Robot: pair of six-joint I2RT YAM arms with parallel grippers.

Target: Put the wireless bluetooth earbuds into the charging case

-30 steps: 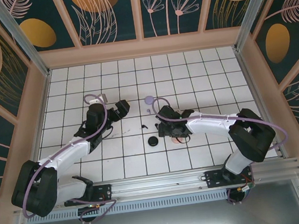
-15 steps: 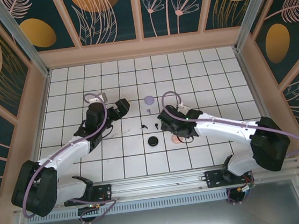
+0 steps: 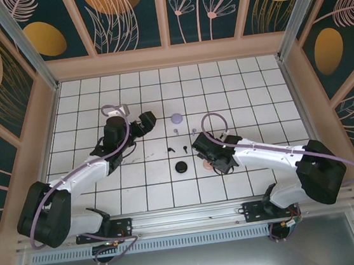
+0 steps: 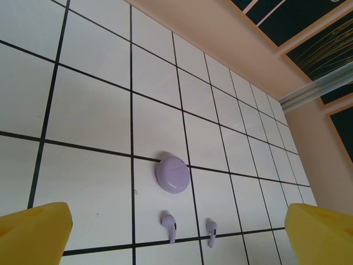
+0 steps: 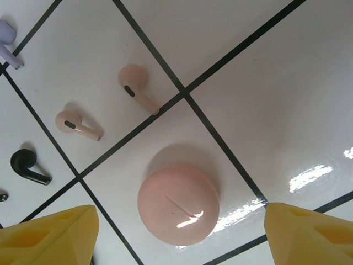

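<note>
A closed pink case [image 5: 178, 203] lies on the tile between the wide-open fingers [image 5: 49, 234] of my right gripper [image 5: 182, 223], which hovers just above it. Two pink earbuds [image 5: 138, 87] [image 5: 76, 124] lie beyond it, with a black earbud [image 5: 27, 164] and a lilac earbud [image 5: 8, 38] farther left. My left gripper [image 4: 176, 245] is open and empty, facing the closed lilac case [image 4: 172, 174] and two lilac earbuds [image 4: 169, 225] [image 4: 211, 231]. From above, the left gripper [image 3: 144, 122] is left of the lilac case [image 3: 176, 117]; the right gripper [image 3: 217, 160] covers the pink case.
A round black case [image 3: 181, 166] sits just left of the right gripper, with two black earbuds [image 3: 170, 149] [image 3: 184, 149] behind it. The white grid table [image 3: 249, 92] is walled by wooden panels on three sides.
My right gripper has slid slightly right and toward the near edge, still over the pink case. The left gripper has shifted slightly farther away.
</note>
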